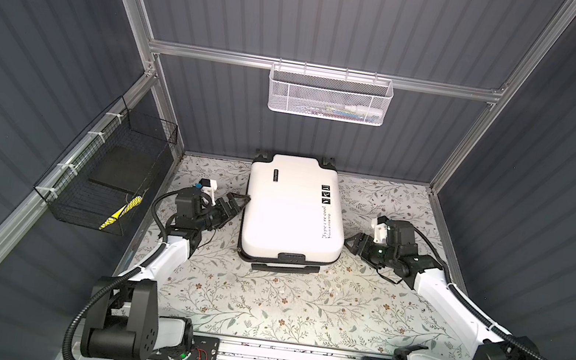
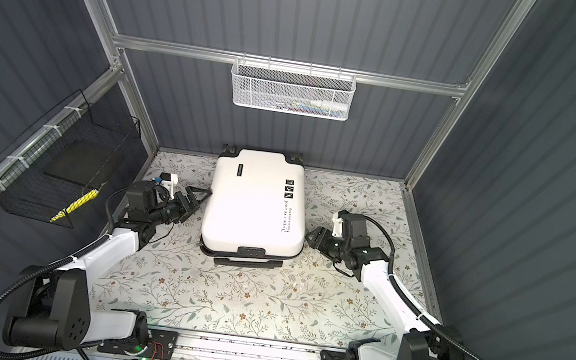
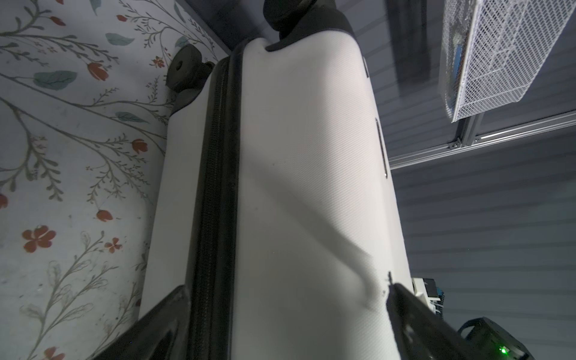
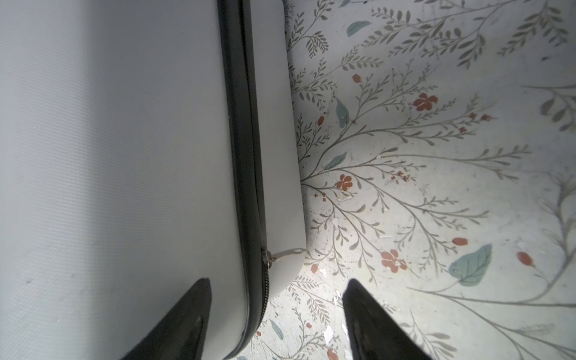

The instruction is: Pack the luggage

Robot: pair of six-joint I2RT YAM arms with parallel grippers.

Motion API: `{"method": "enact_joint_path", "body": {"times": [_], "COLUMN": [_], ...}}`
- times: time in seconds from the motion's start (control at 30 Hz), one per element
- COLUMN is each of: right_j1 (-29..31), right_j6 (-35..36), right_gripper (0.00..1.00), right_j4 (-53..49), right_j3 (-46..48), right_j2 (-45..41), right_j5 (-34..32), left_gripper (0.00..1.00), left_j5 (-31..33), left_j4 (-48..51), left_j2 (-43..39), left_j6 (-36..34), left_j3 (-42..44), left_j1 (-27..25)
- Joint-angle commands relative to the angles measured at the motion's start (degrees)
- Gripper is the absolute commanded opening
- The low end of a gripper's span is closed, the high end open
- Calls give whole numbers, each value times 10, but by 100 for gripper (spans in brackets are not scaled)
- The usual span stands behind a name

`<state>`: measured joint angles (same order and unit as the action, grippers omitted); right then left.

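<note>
Lying flat on the floral mat [image 1: 260, 300], the white suitcase [image 1: 293, 209] has my left gripper [image 1: 239, 202] spread wide at its left side and my right gripper [image 1: 349, 245] parted, empty, near its right-side zipper pull [image 4: 282, 255].

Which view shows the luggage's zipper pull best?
The right wrist view: the metal zipper pull sits close and sharp on the luggage seam. The left wrist view shows only zipper band; in both top views it is too small.

The luggage [image 1: 293, 209] shell, mid-frame in both top views, carries black script: "Type c re cool", "Have a nice trip".
</note>
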<state>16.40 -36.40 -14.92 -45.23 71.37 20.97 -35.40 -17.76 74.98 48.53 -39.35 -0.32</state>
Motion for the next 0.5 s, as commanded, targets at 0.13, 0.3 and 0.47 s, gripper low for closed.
{"method": "enact_joint_path", "body": {"times": [0.13,0.3,0.47], "right_j1": [20,51,116], "right_j6": [-4,-14,-27], "right_gripper": [70,69,69], "right_j4": [-14,-20,-24], "right_j3": [-18,-31,-44], "right_j2": [10,7,-5], "right_j5": [-37,-47,-64], "left_gripper": [100,100,100], "left_j5": [-34,-45,-52], "left_j4": [-112,-156,-170], "left_j2": [37,47,53], "left_j6": [59,79,81], "left_j3": [42,57,64], "left_j1": [1,1,1]}}
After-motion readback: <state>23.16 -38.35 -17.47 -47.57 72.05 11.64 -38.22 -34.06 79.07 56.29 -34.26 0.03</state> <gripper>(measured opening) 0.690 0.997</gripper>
